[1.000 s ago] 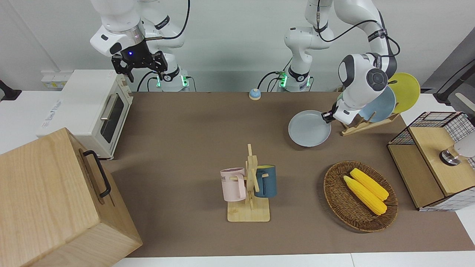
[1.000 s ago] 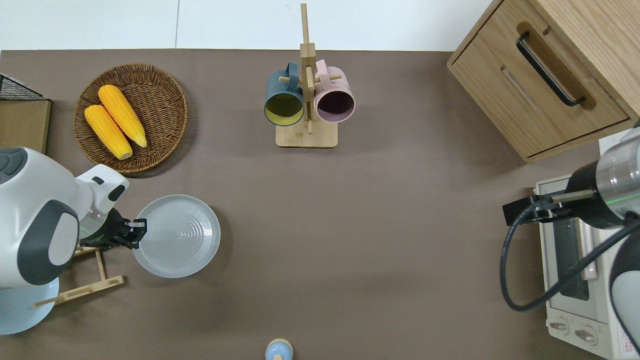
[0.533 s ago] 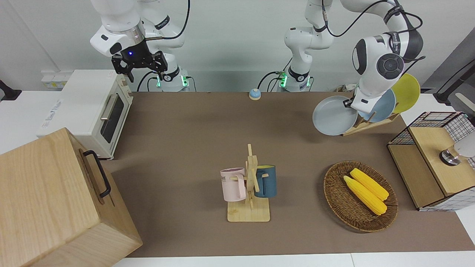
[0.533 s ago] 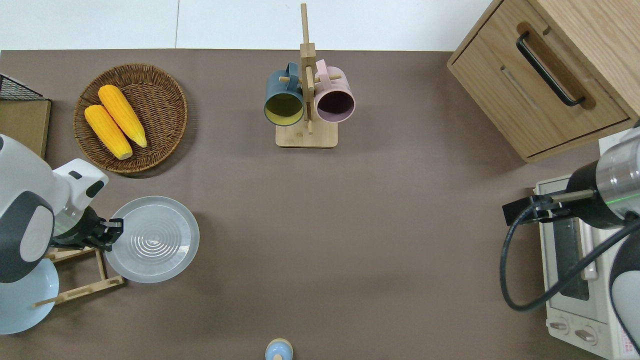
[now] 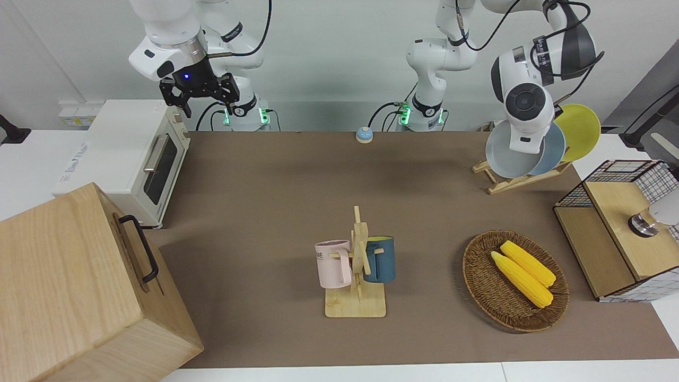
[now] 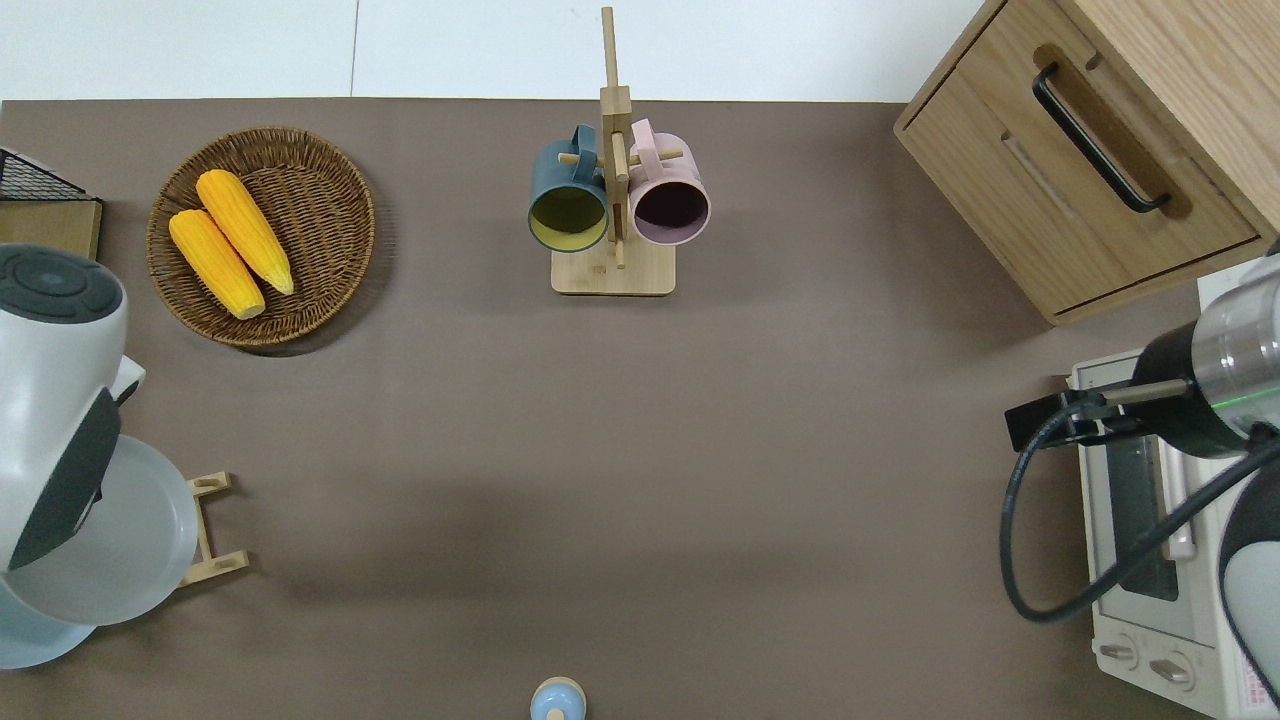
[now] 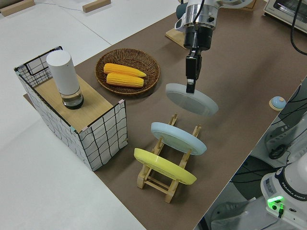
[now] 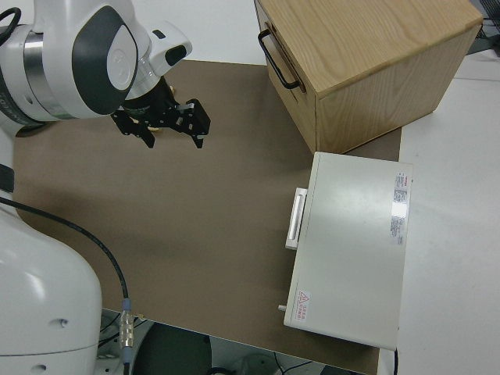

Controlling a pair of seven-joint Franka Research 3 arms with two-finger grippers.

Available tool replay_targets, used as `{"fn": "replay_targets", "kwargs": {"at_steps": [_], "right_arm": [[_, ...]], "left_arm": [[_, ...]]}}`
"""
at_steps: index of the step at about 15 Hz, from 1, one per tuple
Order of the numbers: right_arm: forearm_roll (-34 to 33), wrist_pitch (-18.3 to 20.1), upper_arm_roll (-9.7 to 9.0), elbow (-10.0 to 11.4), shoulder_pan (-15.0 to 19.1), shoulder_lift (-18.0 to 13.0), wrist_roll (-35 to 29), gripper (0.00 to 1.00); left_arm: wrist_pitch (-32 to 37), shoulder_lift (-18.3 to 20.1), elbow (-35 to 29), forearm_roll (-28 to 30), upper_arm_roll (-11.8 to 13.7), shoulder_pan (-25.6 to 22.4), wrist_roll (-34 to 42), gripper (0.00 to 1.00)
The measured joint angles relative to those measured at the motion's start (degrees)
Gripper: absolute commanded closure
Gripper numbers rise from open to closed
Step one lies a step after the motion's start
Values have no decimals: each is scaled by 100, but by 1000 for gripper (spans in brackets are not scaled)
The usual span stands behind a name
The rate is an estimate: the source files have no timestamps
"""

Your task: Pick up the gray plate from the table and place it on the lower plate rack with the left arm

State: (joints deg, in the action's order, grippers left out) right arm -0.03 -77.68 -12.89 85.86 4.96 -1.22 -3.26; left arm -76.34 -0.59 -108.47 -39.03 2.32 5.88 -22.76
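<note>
Left gripper [image 7: 191,85] tilted about halfway between straight down and level, fingers pinched on the rim of the gray plate [image 7: 192,99], which hangs tilted in the air over the free end of the lower plate rack [image 7: 165,179], clear of its pegs. In the rack's slots stand the sky-blue plate [image 7: 178,138] and the yellow plate [image 7: 164,166]. Right arm parked, its gripper [image 8: 161,125] spread open and empty
</note>
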Motion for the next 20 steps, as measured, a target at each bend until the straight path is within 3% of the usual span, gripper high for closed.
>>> {"fn": "replay_targets", "kwargs": {"at_steps": [4, 12, 13, 14, 15, 16, 20], "right_arm": [[0, 0, 0, 0, 0, 0, 0, 13], [0, 0, 0, 0, 0, 0, 0, 11], [0, 0, 0, 0, 0, 0, 0, 11], [0, 0, 0, 0, 0, 0, 0, 11], [0, 0, 0, 0, 0, 0, 0, 11], [0, 0, 0, 0, 0, 0, 0, 11], [0, 0, 0, 0, 0, 0, 0, 11]], "left_arm": [[686, -146, -107, -143, -112, 72, -838, 1000], [711, -849, -206, -332, -149, 263, -1770, 1000], [711, -912, -206, -346, -155, 296, -1853, 936], [711, -937, -206, -352, -157, 302, -1911, 445], [708, -940, -206, -353, -157, 302, -1932, 258], [683, -941, -206, -353, -158, 303, -1937, 9], [567, -948, -195, -237, -221, 373, -1937, 9]]}}
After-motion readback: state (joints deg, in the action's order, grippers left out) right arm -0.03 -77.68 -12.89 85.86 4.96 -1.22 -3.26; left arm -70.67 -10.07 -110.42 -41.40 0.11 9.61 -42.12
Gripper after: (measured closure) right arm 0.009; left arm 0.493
